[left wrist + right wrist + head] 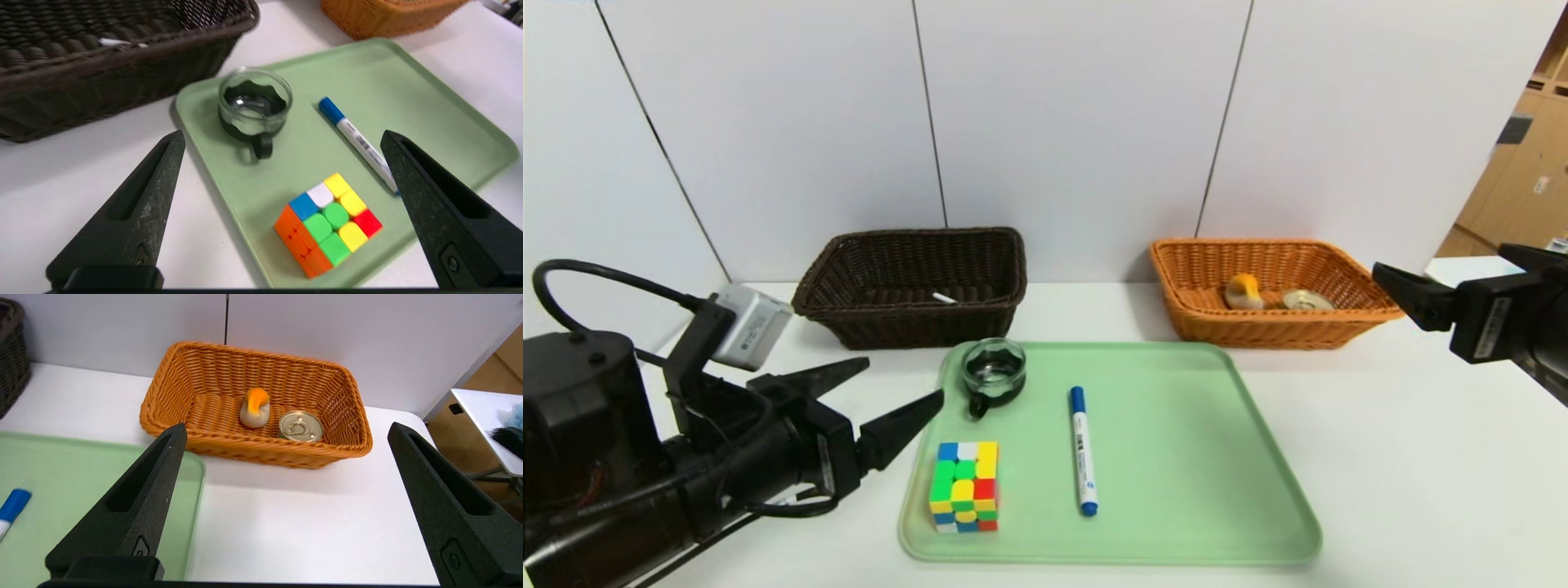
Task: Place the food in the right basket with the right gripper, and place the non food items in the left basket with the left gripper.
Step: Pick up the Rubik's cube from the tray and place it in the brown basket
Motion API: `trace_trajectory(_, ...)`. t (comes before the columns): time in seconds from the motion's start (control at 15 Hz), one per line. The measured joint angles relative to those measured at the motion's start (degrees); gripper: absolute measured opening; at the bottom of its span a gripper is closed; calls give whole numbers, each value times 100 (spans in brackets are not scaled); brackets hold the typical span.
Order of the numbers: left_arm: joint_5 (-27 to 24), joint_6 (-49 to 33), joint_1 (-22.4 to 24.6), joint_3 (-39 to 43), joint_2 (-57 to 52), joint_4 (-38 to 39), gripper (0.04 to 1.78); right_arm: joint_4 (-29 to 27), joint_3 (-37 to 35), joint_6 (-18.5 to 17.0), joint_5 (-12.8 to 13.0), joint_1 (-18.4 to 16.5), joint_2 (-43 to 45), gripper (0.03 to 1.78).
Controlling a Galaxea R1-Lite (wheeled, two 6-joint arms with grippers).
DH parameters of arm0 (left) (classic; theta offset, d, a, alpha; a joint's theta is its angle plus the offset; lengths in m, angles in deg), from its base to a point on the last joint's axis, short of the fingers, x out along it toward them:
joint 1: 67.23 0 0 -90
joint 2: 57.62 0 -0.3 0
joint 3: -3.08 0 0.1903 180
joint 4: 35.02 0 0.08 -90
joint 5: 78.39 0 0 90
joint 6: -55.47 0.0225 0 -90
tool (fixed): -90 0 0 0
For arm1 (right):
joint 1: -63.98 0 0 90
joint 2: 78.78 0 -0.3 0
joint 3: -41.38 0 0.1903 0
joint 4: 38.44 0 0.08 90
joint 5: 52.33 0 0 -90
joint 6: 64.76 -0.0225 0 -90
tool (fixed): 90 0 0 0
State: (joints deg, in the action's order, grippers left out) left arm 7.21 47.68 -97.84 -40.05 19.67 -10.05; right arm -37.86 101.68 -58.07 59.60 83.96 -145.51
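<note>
The puzzle cube, the glass cup and the blue-capped marker lie on a green tray. The thin white pen lies in the dark brown basket. The bun and the tin can sit in the orange basket. My left gripper is open and empty, just left of the tray's near-left part, above the table. In its wrist view the cube and cup lie ahead. My right gripper is open and empty at the far right, facing the orange basket.
A white panelled wall stands right behind both baskets. The table's right edge lies past the orange basket, with a second small white table beyond it. White tabletop lies bare between my right gripper and the orange basket.
</note>
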Motion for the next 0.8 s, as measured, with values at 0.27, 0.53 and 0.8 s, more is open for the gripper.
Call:
trace_trajectory(0.27, -15, 490, -373, 767, 171, 758, 169, -45, -327, 5, -46, -155, 456, 169)
trace_trajectory(0.53, -6, 614, -696, 1122, 575, 1404, 169, -50, -456, 16, -44, -168, 634, 169)
trace_trajectory(0.8, 29, 702, -911, 1174, 1119, 2135, 169, -117, -507, 24, -44, -171, 745, 169)
